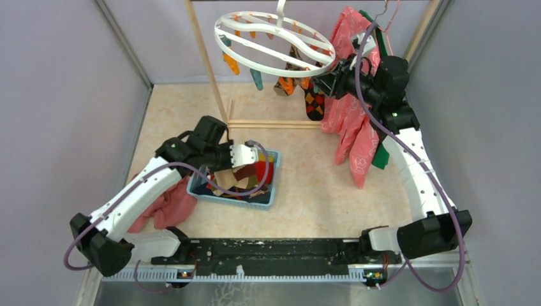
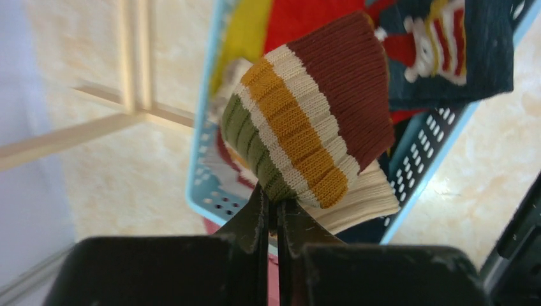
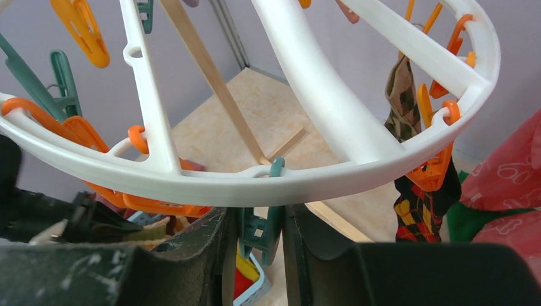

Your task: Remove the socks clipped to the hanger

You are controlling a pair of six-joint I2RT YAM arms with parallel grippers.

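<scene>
The white ring hanger (image 1: 274,46) hangs at the back from its hook, with orange and teal clips. An argyle sock (image 1: 314,102) and another patterned sock (image 1: 286,84) still hang from it. My right gripper (image 1: 321,81) is under the ring's right rim; in the right wrist view my right gripper (image 3: 258,220) is shut on a teal clip (image 3: 261,233) below the ring (image 3: 255,182), and the argyle sock (image 3: 421,213) hangs to the right. My left gripper (image 2: 275,203) is shut on a striped sock (image 2: 306,115) and holds it over the blue basket (image 2: 415,178).
The blue basket (image 1: 263,199) holds several socks, among them a navy one (image 2: 459,57). A pinkish-red cloth heap (image 1: 167,207) lies left of it. Large pink and green garments (image 1: 354,124) hang at the right. A wooden rack post (image 1: 207,64) and base bars (image 1: 274,123) stand behind.
</scene>
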